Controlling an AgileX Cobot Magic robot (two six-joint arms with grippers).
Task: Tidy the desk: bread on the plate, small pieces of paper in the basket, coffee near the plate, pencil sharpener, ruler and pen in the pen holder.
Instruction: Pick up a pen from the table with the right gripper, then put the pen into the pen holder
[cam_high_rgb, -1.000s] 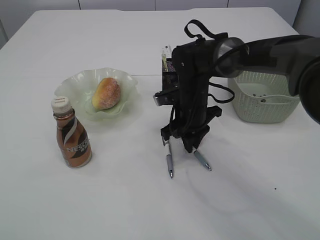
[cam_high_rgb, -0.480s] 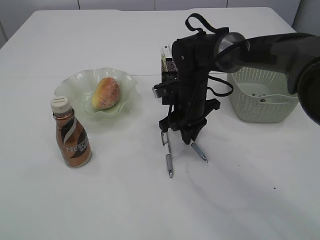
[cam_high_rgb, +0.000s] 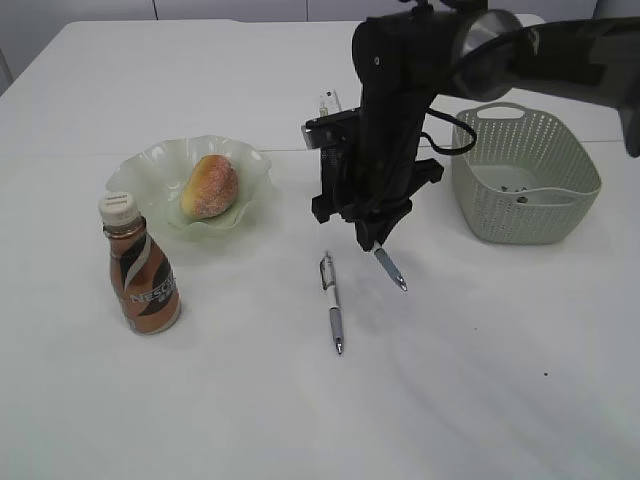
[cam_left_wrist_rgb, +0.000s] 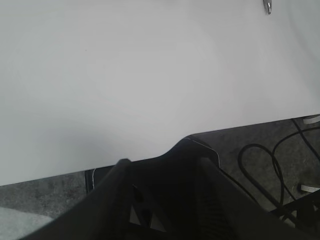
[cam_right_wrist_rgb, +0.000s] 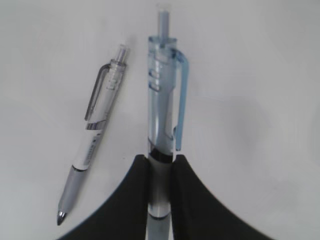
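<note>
Now R end effector (cam_right_wrist_rgb: 160, 172) clamps blue pen (cam_right_wrist_rgb: 162, 100), lifted.

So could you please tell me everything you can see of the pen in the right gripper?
The held pen is a clear, pale blue plastic click pen with a blue clip and a push button on top. The right gripper pinches its lower barrel between black fingers. In the exterior view it hangs tilted, tip down, above the table, apart from the white pen lying there.

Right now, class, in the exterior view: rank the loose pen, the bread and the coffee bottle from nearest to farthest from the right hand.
1. Loose pen, on the table just below-left of the right hand.
2. Bread, left, on the plate.
3. Coffee bottle, far left.
</note>
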